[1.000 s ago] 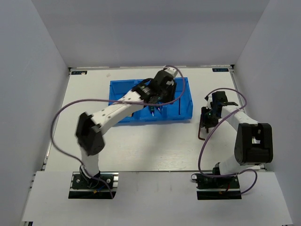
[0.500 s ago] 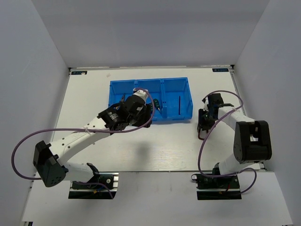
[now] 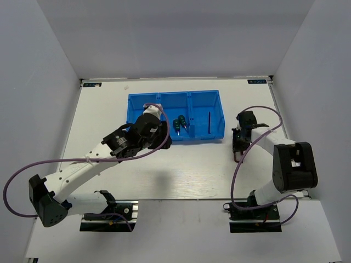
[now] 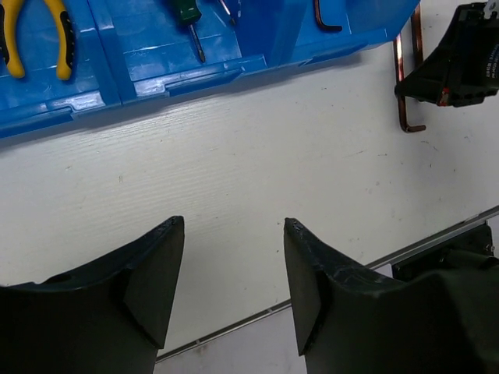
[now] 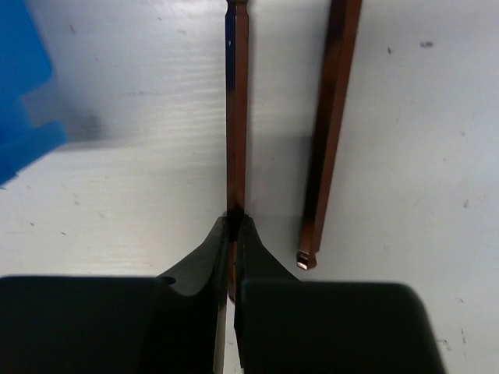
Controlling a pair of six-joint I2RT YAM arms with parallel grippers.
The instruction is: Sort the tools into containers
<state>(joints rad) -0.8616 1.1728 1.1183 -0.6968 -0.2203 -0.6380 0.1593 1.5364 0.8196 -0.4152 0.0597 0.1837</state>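
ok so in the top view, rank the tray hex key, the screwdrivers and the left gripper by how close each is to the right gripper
1. The tray hex key, in the right compartment of the tray, is nearest the right gripper.
2. The screwdrivers, in the middle compartment.
3. The left gripper, by the tray's near edge, farthest to the left.

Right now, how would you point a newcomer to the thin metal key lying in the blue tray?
Start at the bright blue tray, set toward the far side of the white table and split into three compartments. In its right-hand compartment the hex key lies alone: a thin dark bent rod, unlike the stubby green-handled screwdrivers in the middle compartment.
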